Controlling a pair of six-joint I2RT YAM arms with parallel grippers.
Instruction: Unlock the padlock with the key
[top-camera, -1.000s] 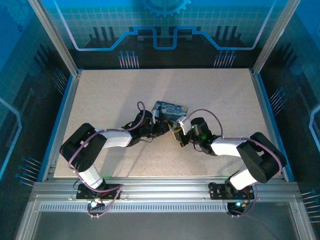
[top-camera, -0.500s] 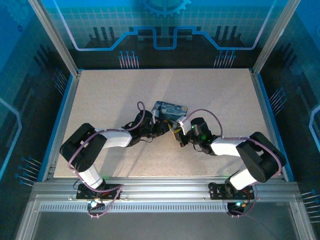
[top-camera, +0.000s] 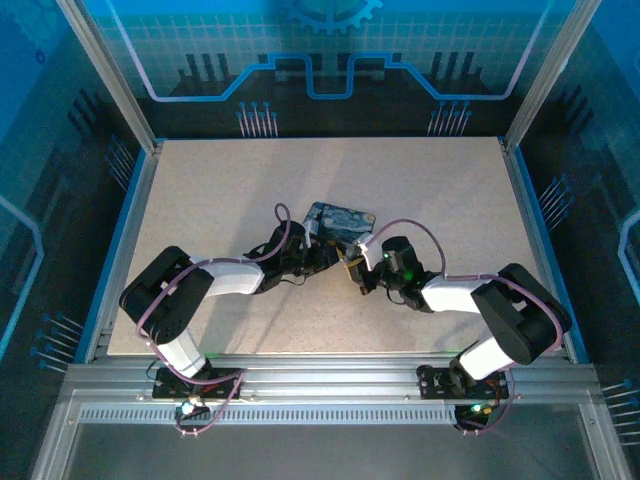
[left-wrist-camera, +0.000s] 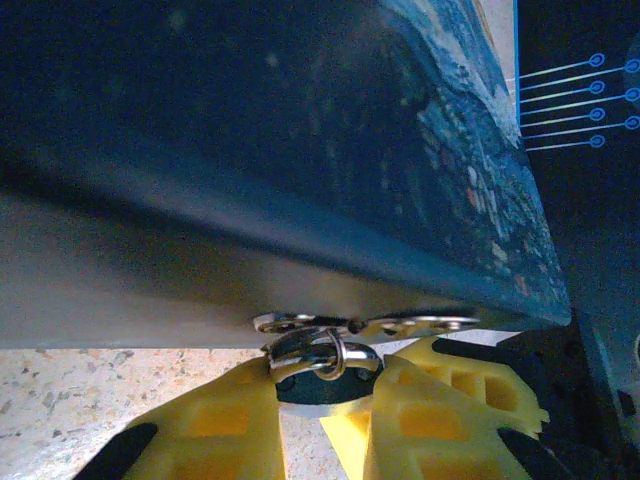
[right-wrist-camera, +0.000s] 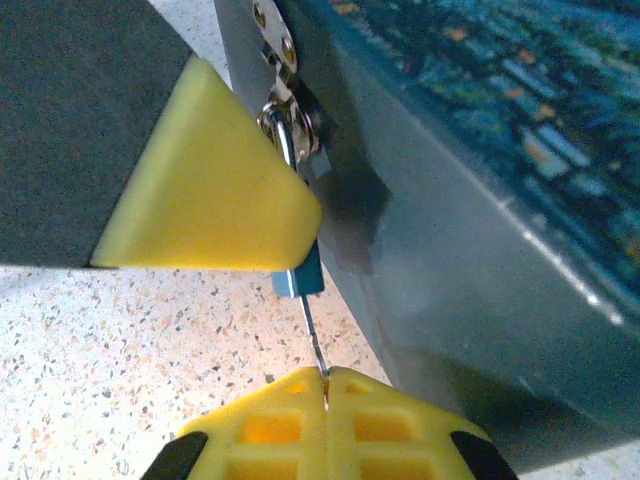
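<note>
The padlock (right-wrist-camera: 300, 282) hangs at the front wall of the painted tin (right-wrist-camera: 480, 150). Its thin silvery shackle (right-wrist-camera: 284, 135) is threaded through the metal hasp (left-wrist-camera: 430, 322) on that wall, and its small blue body points down toward the speckled table (top-camera: 220, 190).

In the left wrist view the padlock (left-wrist-camera: 318, 388) sits just below the hasp, with its shackle (left-wrist-camera: 312, 350) looped through. The dark body is pinched between the two yellow fingers of the left gripper (left-wrist-camera: 325, 410), one on each side. In the right wrist view one of those left fingers (right-wrist-camera: 215, 190) appears as a broad yellow wedge pressed against the side of the padlock, covering most of it.

The key (right-wrist-camera: 313, 335) is a thin sliver running straight from the padlock's lower end to the right gripper (right-wrist-camera: 327, 385). That gripper's yellow fingertips are pressed together on the key's near end. The far end of the key meets the underside of the blue body; how deep it goes in cannot be told.

From above, the tin (top-camera: 340, 220) lies near the middle of the table, blue and yellow lid up. The left gripper (top-camera: 325, 255) and right gripper (top-camera: 352, 268) meet at its near edge, reaching in from either side. The padlock and key are too small to make out in that view.
</note>
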